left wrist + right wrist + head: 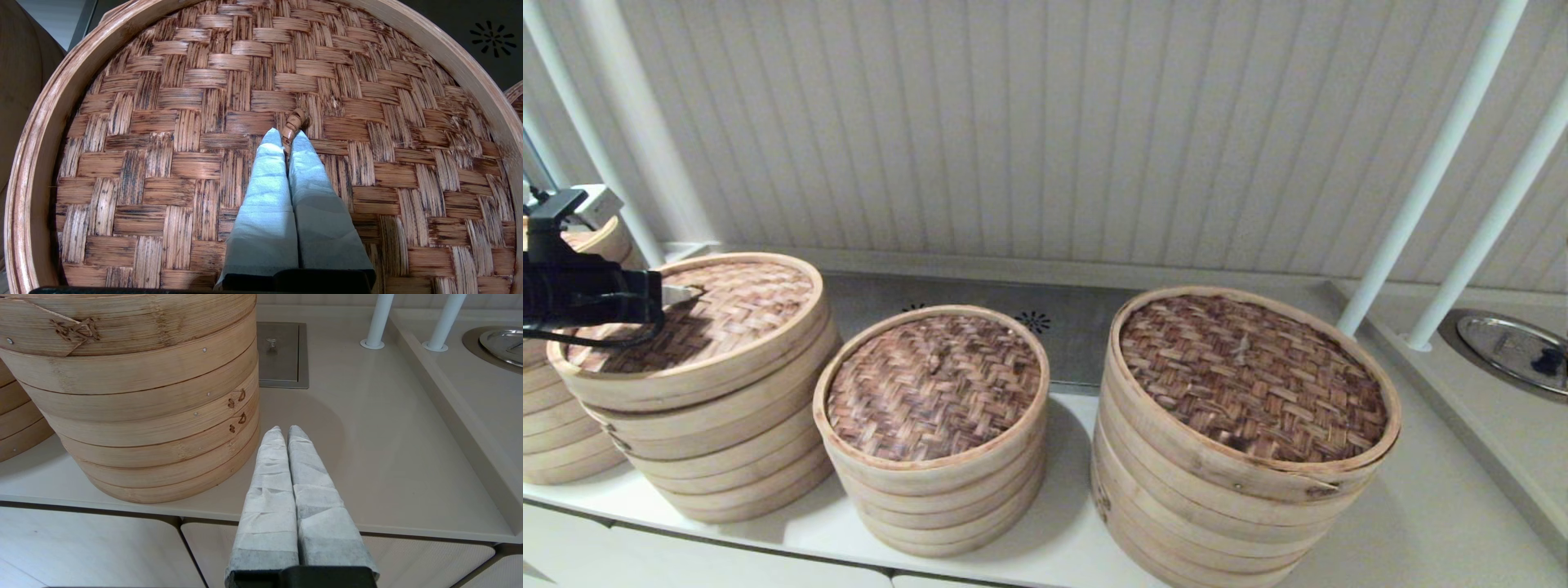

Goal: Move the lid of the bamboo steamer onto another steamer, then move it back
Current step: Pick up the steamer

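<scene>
Now left gripper (pixel 291 141) pinching small loop handle (pixel 295 122) of round tan woven bamboo steamer lid (pixel 698 322), far left; I'd lift straight, slowly. Right gripper (pixel 285 435) pressed together, parked.

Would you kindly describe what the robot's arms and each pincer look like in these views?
The left pincer has two long tapering fingers wrapped in pale blue-grey fabric on a black base. The right pincer matches, its whitish wrapping creased in bands. From the head view, the left arm is a black housing with a thin black cable looping below it.
</scene>
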{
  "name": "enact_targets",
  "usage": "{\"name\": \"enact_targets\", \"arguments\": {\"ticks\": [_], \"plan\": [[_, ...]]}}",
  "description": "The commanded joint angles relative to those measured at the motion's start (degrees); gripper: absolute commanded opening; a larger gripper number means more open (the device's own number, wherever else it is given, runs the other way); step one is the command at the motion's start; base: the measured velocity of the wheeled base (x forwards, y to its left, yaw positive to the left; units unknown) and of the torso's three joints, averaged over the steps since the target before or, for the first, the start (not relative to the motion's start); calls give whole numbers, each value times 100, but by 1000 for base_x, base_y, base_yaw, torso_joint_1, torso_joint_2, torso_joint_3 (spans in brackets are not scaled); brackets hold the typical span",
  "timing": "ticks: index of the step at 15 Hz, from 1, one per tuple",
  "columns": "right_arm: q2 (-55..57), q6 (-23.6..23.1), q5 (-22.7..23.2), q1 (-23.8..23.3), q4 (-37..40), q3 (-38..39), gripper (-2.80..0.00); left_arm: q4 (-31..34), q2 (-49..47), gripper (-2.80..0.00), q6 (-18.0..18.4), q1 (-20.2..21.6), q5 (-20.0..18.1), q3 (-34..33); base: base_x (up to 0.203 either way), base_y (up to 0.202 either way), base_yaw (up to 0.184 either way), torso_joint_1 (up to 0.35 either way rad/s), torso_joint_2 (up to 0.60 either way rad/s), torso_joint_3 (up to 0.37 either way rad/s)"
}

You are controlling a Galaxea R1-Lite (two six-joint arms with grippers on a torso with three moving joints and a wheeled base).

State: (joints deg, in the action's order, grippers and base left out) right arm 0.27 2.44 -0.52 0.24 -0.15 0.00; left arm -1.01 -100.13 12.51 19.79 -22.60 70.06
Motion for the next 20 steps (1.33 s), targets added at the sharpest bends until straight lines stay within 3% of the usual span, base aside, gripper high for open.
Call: {"name": "enact_targets", "arguments": {"ticks": [1, 7, 20], "plan": [[8, 2, 0, 2, -3, 9, -280, -13, 50, -280, 6, -1, -16, -1, 0, 0, 0, 0, 0, 0], [8, 2, 0, 2, -3, 9, -280, -13, 240, -280, -38, -1, -139, -63, 0, 0, 0, 0, 0, 0], [8, 2, 0, 2, -3, 9, -280, -14, 451, -280, -621, -105, -401, -10, 0, 0, 0, 0, 0, 0]]}}
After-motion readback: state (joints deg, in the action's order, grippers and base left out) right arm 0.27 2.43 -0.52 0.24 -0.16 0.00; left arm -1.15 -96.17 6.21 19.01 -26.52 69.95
